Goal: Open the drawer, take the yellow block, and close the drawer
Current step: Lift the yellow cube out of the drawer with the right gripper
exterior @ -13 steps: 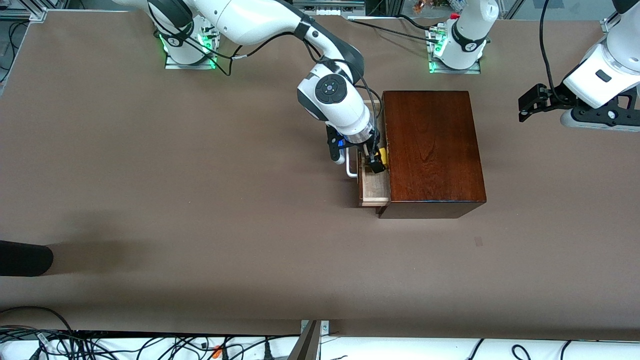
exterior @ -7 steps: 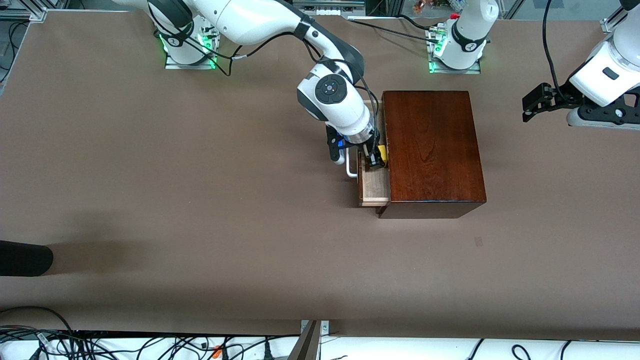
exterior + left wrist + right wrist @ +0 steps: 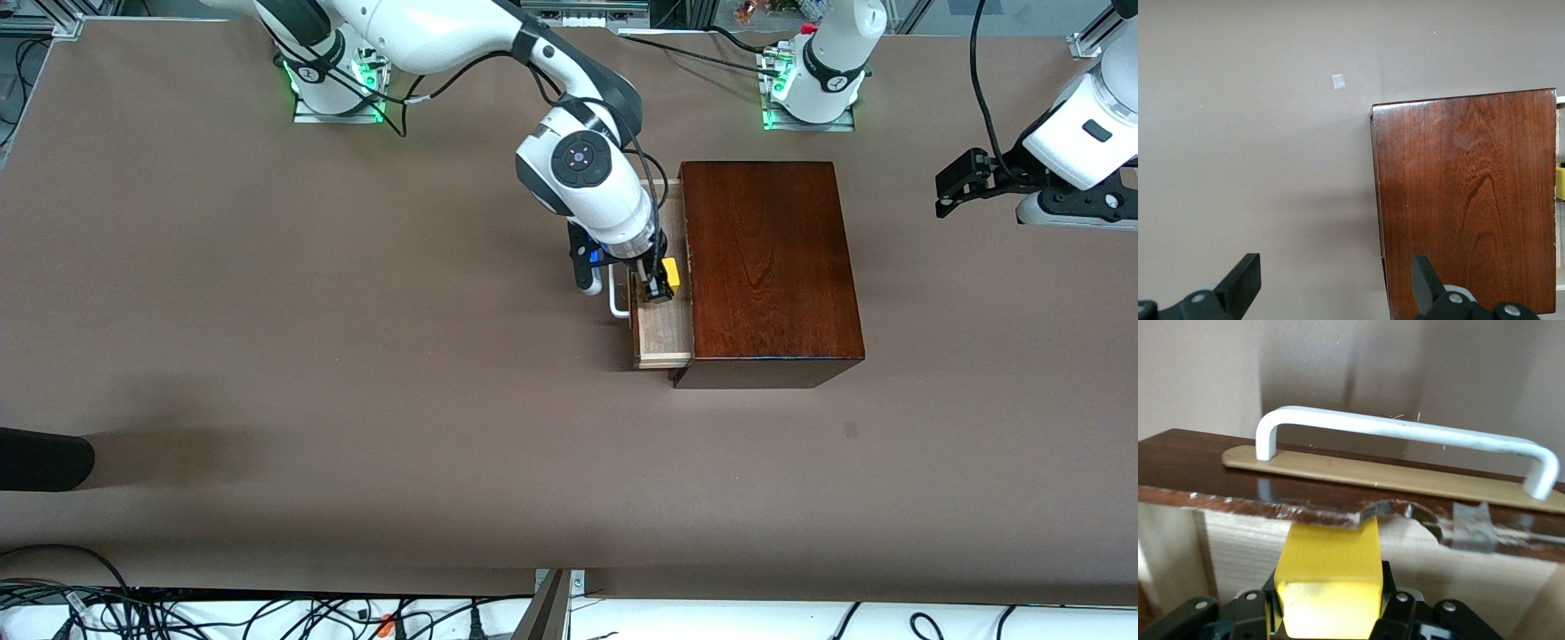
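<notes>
The drawer (image 3: 662, 333) is pulled out of the dark-brown wooden box (image 3: 765, 267), toward the right arm's end of the table. Its white bar handle (image 3: 615, 304) shows beside the right wrist. My right gripper (image 3: 662, 283) is shut on the yellow block (image 3: 671, 272) and holds it just over the open drawer tray. In the right wrist view the block (image 3: 1330, 577) sits between the fingers, with the handle (image 3: 1405, 437) and drawer front (image 3: 1198, 470) past it. My left gripper (image 3: 944, 194) is open and empty in the air, past the box at the left arm's end of the table.
The left wrist view shows the box top (image 3: 1465, 200) and a small pale mark on the table (image 3: 1337, 81). A dark object (image 3: 40, 458) lies at the table's edge at the right arm's end. Cables run along the front edge.
My right gripper has risen a little with the yellow block and shifted toward the right arm's end. The drawer has slid slightly farther out. The left gripper has drifted slightly away from the box.
</notes>
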You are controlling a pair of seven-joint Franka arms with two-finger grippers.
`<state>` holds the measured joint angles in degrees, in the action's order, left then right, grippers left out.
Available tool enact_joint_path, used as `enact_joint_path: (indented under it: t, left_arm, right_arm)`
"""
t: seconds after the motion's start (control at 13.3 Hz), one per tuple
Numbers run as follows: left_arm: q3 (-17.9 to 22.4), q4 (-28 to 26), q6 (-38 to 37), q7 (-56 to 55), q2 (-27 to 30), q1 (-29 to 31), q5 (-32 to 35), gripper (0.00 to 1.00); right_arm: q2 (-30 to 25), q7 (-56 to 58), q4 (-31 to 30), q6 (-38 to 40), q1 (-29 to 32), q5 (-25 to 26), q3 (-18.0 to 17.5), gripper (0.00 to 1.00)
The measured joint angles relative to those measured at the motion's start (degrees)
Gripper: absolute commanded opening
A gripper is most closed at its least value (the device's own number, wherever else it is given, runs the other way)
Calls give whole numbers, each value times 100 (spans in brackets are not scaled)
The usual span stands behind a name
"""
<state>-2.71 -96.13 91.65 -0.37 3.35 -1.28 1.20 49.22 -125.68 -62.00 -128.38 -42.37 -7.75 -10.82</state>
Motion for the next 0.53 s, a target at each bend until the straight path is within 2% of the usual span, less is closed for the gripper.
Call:
enact_joint_path:
  t: [0.3,0.53]
  left_arm:
    - [6,0,0,0,0,1,0,100]
    - [9,1,0,0,0,2,0,100]
  right_arm:
    - [-378,24,17,803,847,0,-846,20]
    - [-713,631,48,1749,1648,0,-1362,20]
